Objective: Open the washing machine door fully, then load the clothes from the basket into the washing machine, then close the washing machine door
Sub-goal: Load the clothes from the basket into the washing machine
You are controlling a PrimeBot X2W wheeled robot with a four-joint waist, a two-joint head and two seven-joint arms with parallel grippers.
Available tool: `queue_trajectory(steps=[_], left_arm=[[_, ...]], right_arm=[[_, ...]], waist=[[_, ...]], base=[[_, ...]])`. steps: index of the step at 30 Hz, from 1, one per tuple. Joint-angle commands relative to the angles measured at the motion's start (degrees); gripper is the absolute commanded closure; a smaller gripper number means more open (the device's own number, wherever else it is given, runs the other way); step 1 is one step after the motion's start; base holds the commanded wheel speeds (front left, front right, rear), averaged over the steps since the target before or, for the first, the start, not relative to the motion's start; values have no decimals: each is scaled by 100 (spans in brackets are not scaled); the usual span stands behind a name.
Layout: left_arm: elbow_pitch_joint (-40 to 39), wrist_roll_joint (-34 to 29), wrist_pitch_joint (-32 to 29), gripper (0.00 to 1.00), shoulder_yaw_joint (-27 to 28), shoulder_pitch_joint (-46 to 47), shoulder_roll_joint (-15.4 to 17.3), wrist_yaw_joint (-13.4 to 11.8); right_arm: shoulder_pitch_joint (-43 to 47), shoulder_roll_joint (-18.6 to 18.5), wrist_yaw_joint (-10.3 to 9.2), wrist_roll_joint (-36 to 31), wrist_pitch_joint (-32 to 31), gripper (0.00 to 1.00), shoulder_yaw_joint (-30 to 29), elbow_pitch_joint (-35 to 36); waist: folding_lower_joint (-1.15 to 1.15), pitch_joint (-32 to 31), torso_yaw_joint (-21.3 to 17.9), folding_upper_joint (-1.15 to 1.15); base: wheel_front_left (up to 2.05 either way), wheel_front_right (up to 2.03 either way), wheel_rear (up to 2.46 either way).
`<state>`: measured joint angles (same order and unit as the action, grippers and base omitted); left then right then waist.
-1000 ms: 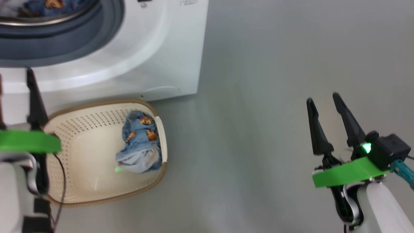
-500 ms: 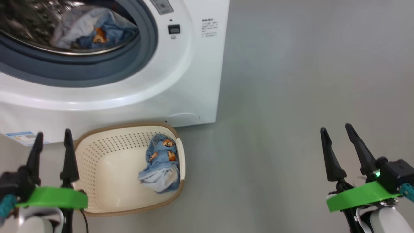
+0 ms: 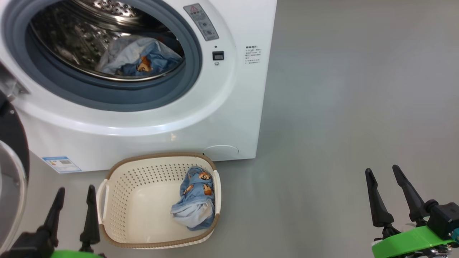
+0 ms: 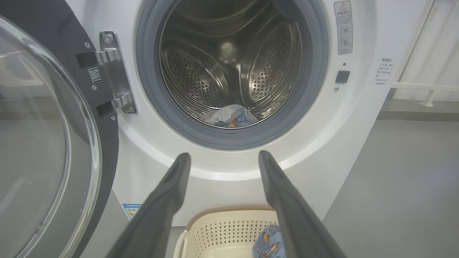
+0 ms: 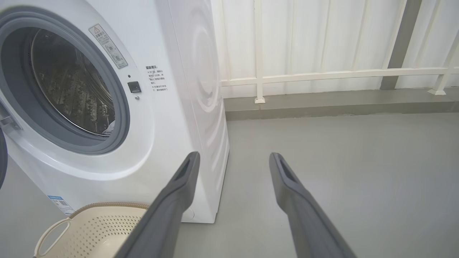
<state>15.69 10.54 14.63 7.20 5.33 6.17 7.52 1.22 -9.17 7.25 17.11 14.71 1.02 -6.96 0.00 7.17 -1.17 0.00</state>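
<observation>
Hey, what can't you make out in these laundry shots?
- Head view: the washing machine door is cut off by the left edge.
- Head view: the drum rim hides the underside of the clothes in the drum.
- Left wrist view: the bottom edge and the left gripper hide most of the basket.
- Head view: the side label print is too small.

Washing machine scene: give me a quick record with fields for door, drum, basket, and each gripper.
door: washing machine door swung open, hinged on the left
drum: drum holds blue bear-print clothes with a pale piece
basket: basket on the floor in front of the washing machine, one blue bear-print garment at its right end
left: left gripper open, empty, beside the basket's left handle
right: right gripper open, empty, above the floor
</observation>
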Motion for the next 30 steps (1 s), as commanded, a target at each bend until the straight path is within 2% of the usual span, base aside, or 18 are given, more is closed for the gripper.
queue_trajectory(steps=[1,11,30], left_arm=[[-227,26,37,0,189,-54,97,-4],[-598,50,37,0,320,-540,17,-4],[-736,42,37,0,418,-597,-47,-3]], right_arm=[[23,-120,24,27,29,0,70,156],[235,-101,24,21,29,0,-18,227],[185,-85,24,22,29,0,-4,236]], waist=[[0,-97,67,0],[0,-224,107,0],[0,-145,16,0]], base=[[0,0,0],[0,0,0],[0,0,0]])
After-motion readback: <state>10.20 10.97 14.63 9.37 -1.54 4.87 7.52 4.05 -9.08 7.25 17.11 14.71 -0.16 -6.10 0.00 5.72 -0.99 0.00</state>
